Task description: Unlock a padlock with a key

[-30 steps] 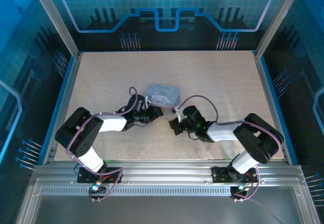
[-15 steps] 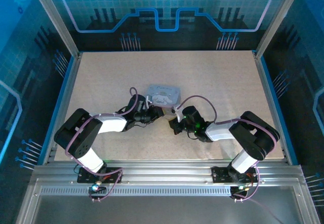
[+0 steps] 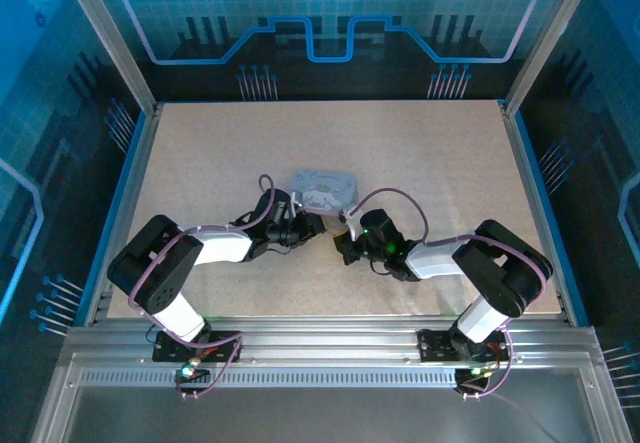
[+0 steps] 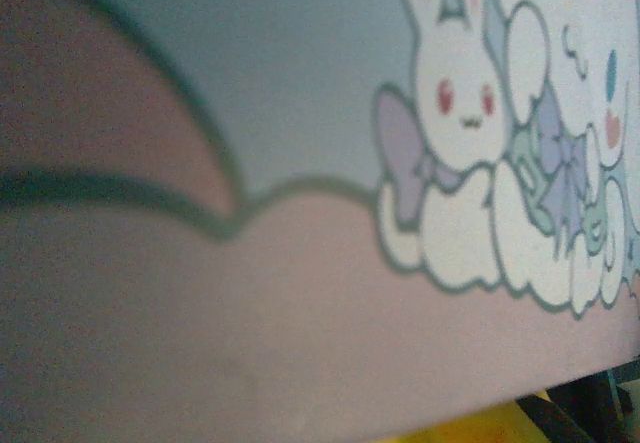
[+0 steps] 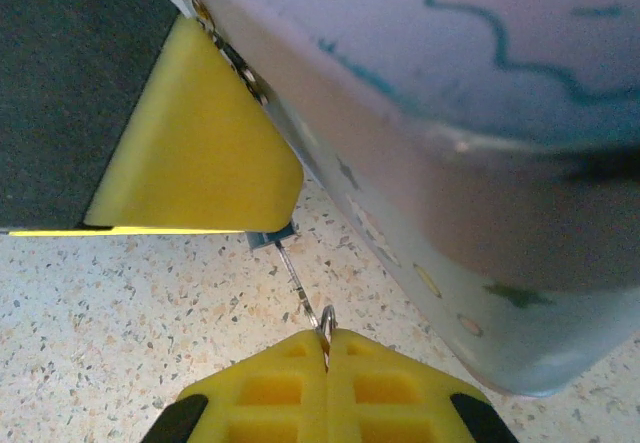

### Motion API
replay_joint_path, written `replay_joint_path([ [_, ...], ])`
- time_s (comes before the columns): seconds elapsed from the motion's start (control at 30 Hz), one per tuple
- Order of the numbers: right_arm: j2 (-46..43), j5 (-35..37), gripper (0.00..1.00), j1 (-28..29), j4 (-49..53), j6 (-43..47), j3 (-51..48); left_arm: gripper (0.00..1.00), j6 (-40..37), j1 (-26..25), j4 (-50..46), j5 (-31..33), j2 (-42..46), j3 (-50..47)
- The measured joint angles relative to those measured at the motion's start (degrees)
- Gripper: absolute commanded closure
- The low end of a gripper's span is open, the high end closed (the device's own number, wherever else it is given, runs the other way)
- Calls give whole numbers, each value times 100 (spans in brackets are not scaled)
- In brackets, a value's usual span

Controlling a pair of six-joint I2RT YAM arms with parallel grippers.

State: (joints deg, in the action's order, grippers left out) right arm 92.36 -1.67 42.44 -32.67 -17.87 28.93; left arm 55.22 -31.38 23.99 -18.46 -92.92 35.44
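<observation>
Holds key (image 5: 298,281) tight in right gripper (image 5: 325,351) at 6 o'clock, tin (image 5: 450,163) at 2; cannot tell for left gripper (image 3: 304,225).

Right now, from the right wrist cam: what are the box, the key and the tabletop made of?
tin box: looks like thin sheet metal, glossy printed skin, bare silvery edge with stamped shapes.
key: bright metal, thin wire-like shaft and small ring, pinched in the shut right tool.
tabletop: pale, speckled, matte; maybe laminate or stone composite, can't tell which.
</observation>
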Motion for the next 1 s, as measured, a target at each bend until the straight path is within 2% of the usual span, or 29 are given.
replay_joint_path([
  [1.0,164,-46,99,0,-299,107,0,82,46,-107,-20,238,0,7],
])
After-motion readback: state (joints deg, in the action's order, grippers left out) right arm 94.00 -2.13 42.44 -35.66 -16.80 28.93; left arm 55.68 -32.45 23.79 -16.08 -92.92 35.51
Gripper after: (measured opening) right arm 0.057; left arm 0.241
